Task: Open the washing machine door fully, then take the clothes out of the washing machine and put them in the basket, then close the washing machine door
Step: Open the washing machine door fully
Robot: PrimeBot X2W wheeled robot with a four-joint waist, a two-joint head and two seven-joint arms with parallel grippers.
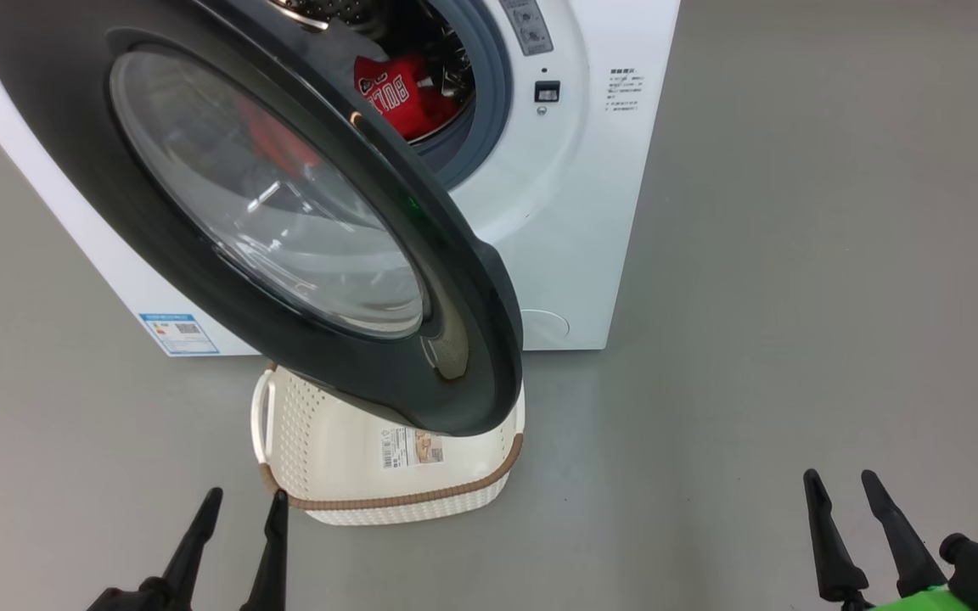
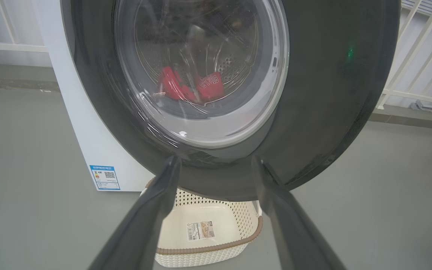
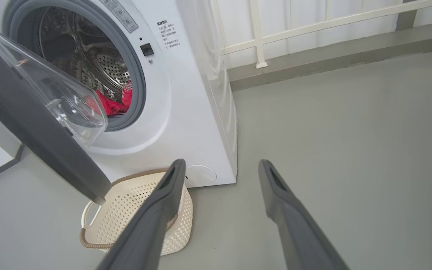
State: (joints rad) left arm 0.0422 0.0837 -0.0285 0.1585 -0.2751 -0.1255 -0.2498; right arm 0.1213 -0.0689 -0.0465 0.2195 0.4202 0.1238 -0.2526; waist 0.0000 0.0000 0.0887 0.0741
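Plainly, left fingers [image 1: 271,552] and right fingers [image 1: 829,535] stand spread, empty; washing machine door [image 1: 472,297] perhaps half open.

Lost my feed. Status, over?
Left gripper, right gripper open, empty. Washing machine door partly open, overhanging the basket. Clothes inside washing machine.

Light looks bright and even to me, with only a soft shadow on the floor [image 1: 557,399]. The door [image 1: 455,280] glass carries pale glare and a green glint. Close up, the left end effector [image 2: 215,159] and right end effector [image 3: 221,162] blur; the railing [image 2: 418,96] leans.
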